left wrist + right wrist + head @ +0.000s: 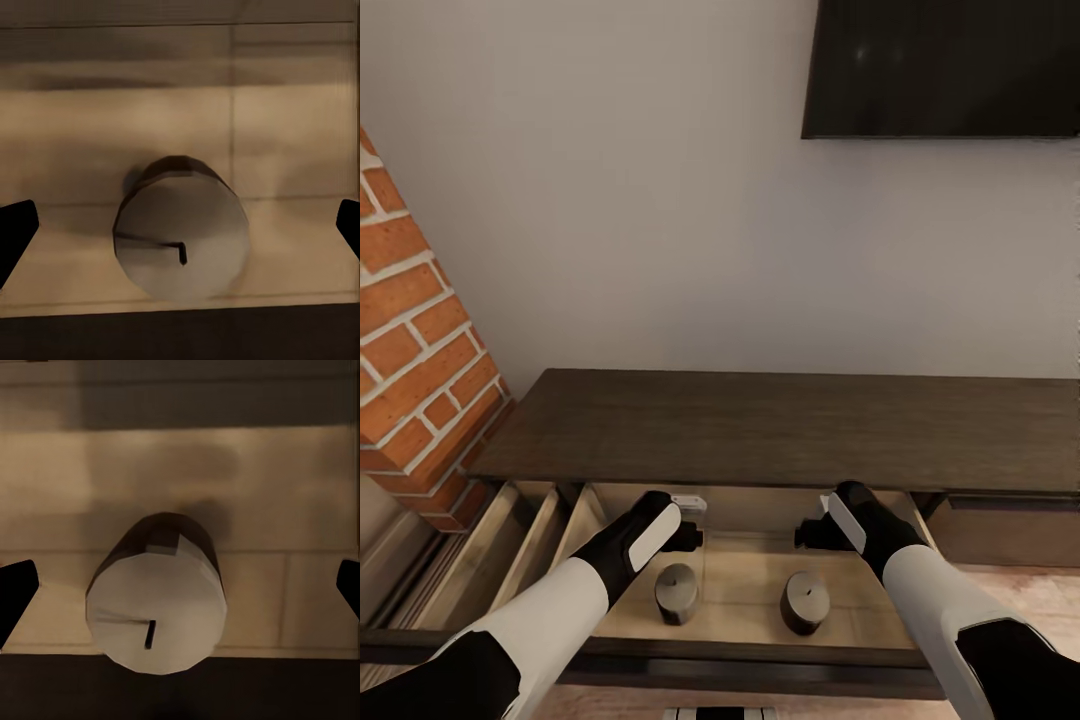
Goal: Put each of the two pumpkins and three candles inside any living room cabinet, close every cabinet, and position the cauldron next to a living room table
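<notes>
The dark brown cabinet has a drawer pulled out, showing its pale wood floor. Two stubby grey candles stand upright in it, one on the left and one on the right. My left gripper hangs open just above and behind the left candle, its black fingertips wide apart on either side. My right gripper is open in the same way over the right candle, fingertips well apart from it. Neither gripper touches a candle.
A second drawer is open at the left, beside a brick column. A dark screen hangs on the white wall above the cabinet. The drawer's dark front panel lies close to me.
</notes>
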